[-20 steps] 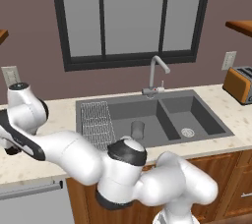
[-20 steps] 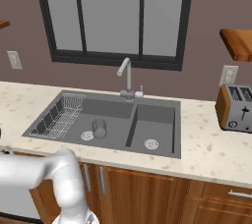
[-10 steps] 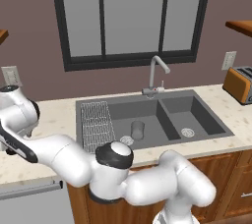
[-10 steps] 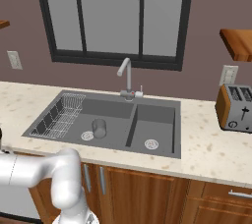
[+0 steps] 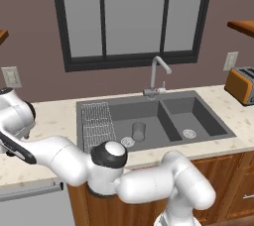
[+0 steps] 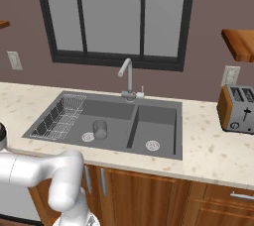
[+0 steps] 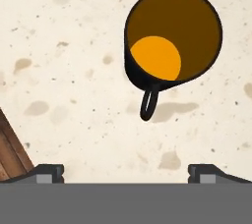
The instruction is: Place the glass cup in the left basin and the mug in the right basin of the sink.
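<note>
The mug (image 7: 172,34), black outside and orange inside, stands upright on the speckled beige counter, its handle (image 7: 149,102) pointing toward the hand. My gripper (image 7: 127,173) hangs above it, open, with nothing between the fingertips (image 7: 49,171). The glass cup (image 5: 139,131) (image 6: 99,129) stands in the left basin (image 5: 149,116) (image 6: 114,111) beside the round drain. Nothing lies in the right basin (image 5: 191,116) (image 6: 158,121) but its drain. My arm reaches far out over the counter left of the sink (image 5: 89,103).
A wire rack (image 5: 96,123) (image 6: 62,116) fills the left side of the wide basin. The curved faucet (image 5: 156,74) (image 6: 127,76) rises behind the divider. A toaster (image 5: 241,84) (image 6: 237,107) stands at the counter's right end. A wooden edge (image 7: 10,149) shows by the mug.
The arm has swung further left and lower over the counter. The glass cup in the left basin has not moved.
</note>
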Robot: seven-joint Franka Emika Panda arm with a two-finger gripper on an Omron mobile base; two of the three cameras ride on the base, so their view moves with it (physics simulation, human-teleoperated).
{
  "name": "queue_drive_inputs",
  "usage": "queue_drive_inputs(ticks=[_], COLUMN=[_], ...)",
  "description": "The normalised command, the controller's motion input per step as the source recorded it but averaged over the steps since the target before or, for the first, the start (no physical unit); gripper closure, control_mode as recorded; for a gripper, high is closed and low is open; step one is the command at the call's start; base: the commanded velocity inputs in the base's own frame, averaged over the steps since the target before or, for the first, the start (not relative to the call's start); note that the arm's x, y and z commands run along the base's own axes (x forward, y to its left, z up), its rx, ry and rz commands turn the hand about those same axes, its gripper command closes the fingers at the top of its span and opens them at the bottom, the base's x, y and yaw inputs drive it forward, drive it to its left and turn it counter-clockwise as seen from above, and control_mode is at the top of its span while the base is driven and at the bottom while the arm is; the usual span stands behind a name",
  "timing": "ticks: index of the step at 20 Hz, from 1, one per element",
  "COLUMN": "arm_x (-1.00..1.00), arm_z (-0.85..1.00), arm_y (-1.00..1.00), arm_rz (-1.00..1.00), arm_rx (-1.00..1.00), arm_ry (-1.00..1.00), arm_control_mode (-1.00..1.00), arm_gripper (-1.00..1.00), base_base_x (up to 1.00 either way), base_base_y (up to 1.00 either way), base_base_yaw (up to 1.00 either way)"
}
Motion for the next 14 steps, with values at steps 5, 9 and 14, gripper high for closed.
queue_drive_inputs(ticks=[5, 9, 14], arm_x=[0.17, 0.13, 0.1], arm_z=[-0.1, -0.08, -0.1], arm_y=[0.04, 0.14, 0.21], arm_rz=[0.1, 0.1, 0.1], arm_rx=[-0.02, 0.0, 0.0], arm_ry=[0.0, 0.0, 0.0], arm_control_mode=[-1.0, -1.0, -1.0], arm_gripper=[-1.0, -1.0, -1.0], base_base_x=[0.0, 0.0, 0.0], base_base_y=[0.0, 0.0, 0.0], base_base_yaw=[0.0, 0.0, 0.0])
